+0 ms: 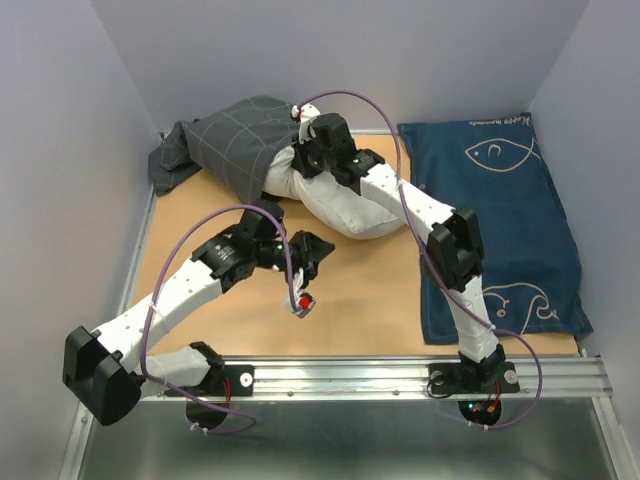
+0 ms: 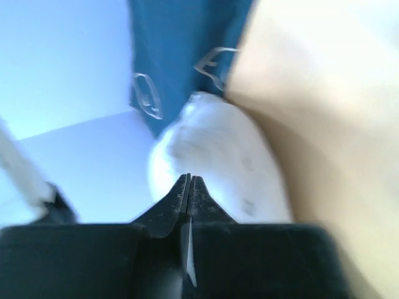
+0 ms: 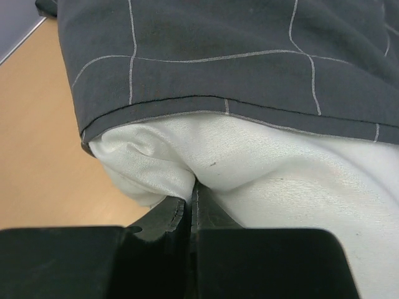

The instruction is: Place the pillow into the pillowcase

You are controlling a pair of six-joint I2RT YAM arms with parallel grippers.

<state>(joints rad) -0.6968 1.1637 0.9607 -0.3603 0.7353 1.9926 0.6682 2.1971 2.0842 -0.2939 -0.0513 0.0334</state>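
The left arm (image 1: 175, 295) and right arm (image 1: 465, 310) have white link shells and black joint housings. A purple cable (image 1: 352, 94) loops along each. The left gripper (image 2: 189, 180) and right gripper (image 3: 192, 190) have black tapered fingers. A red spot (image 1: 303, 301), possibly a lamp, marks the left wrist.
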